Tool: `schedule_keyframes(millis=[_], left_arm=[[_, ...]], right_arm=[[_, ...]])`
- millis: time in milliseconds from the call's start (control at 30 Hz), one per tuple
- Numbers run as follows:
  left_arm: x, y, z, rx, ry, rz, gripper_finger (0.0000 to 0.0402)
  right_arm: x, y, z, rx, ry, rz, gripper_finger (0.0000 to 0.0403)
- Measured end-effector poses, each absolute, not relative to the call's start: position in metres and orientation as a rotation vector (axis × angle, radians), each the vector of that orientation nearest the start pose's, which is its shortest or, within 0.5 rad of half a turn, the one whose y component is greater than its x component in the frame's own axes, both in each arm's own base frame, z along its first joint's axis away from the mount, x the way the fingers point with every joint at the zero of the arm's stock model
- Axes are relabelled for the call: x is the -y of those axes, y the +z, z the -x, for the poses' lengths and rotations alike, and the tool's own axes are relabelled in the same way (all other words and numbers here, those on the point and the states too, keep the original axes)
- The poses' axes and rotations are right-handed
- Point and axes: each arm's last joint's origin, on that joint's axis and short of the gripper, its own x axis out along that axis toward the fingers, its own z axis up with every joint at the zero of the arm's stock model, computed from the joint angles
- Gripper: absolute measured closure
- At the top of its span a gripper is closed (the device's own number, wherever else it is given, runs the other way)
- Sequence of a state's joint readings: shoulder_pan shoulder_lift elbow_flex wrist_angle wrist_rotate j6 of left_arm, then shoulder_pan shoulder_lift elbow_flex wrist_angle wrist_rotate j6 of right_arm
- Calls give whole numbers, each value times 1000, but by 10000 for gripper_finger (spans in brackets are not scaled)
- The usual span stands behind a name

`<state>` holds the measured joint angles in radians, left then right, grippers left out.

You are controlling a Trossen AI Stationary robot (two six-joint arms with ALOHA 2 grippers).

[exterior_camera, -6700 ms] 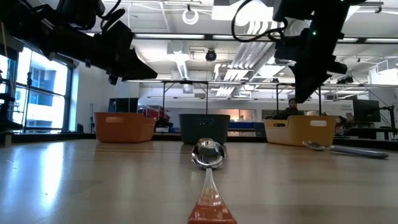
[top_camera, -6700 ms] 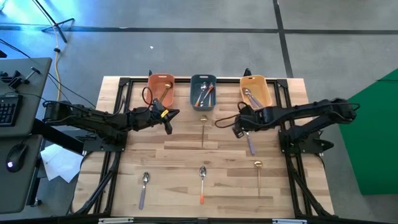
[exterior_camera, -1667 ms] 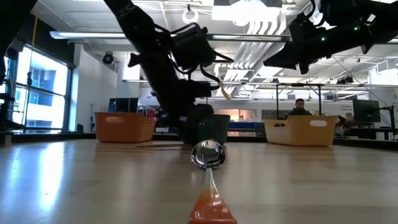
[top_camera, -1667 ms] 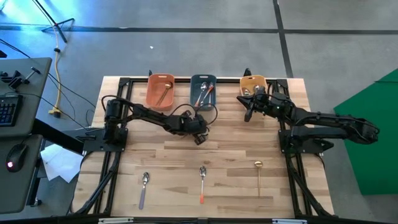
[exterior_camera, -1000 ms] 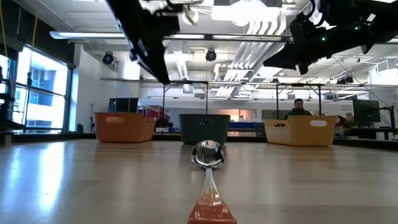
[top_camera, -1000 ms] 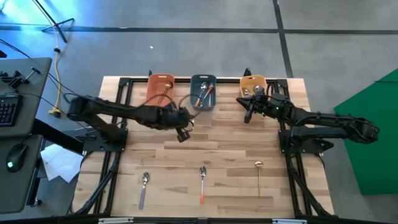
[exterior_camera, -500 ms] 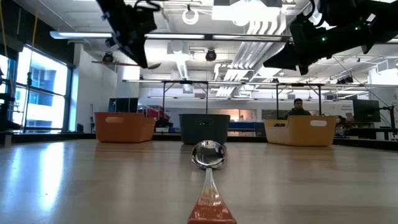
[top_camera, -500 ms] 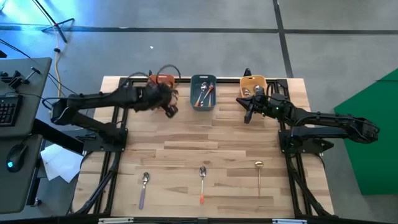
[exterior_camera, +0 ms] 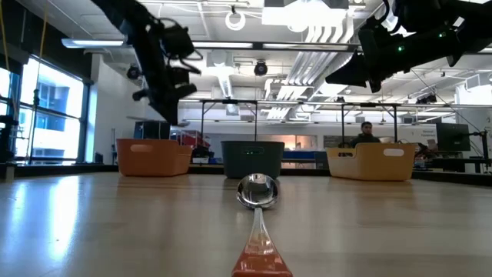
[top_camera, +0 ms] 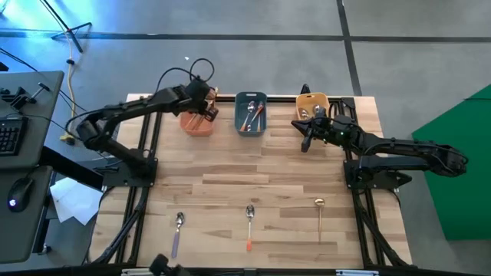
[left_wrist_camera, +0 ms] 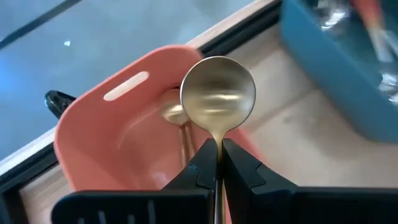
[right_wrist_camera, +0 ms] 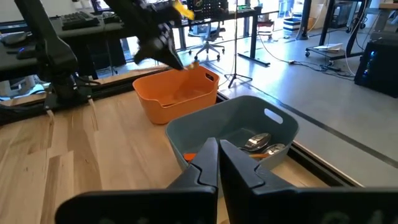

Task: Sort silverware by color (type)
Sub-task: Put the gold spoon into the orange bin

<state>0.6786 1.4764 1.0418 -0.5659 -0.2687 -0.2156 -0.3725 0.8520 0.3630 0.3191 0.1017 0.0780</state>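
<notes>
Table (top_camera: 230,169): a pale wooden top; all places below are given relative to the slate-blue tray at its far edge.
Left arm (top_camera: 123,123): since half a second ago it has been swung farther out, from just short of the orange tray to directly over it.
Right arm (top_camera: 399,149): unmoved over the last seconds, stretched toward the yellow tray.
Slate-blue tray (top_camera: 250,115): the middle one of three; orange-handled spoons are held in it.
Orange tray (left_wrist_camera: 93,124): on the left arm's side of the blue tray; one gold spoon already lies inside.
Yellow tray (top_camera: 313,101): on the right arm's side of the blue tray; at least one silver spoon is seen in it.
Left gripper (left_wrist_camera: 217,163): fingers clamped on the stem of a gold spoon (left_wrist_camera: 217,93), bowl outward, poised above the orange tray. Release is judged the next step; gold would then be gathered there.
Right gripper (right_wrist_camera: 217,158): fingers closed on nothing, hovering beside the yellow tray.
Remaining spoons: a lavender-handled spoon (top_camera: 177,232), an orange-handled spoon (top_camera: 249,225) and a gold spoon on the table (top_camera: 318,216) lie in a row well toward the near edge, unsorted.
</notes>
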Motion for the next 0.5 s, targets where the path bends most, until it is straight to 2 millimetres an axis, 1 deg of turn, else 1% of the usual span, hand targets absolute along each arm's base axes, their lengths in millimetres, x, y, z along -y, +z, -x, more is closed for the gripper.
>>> schedule_keyframes(millis=[133,233,400,500], left_arm=[[-209,208,-222,-921,1021,421,401],[-217,189,-220,-925,1043,442,401],[-225,165,-218,-938,1021,489,401],[-227,156,-218,-943,1023,494,401]], right_arm=[[70,224,-172,-152,-479,-100,403],[70,224,-172,-152,-479,-100,403],[70,223,-172,-154,-479,-92,403],[70,223,-172,-154,-479,-92,403]])
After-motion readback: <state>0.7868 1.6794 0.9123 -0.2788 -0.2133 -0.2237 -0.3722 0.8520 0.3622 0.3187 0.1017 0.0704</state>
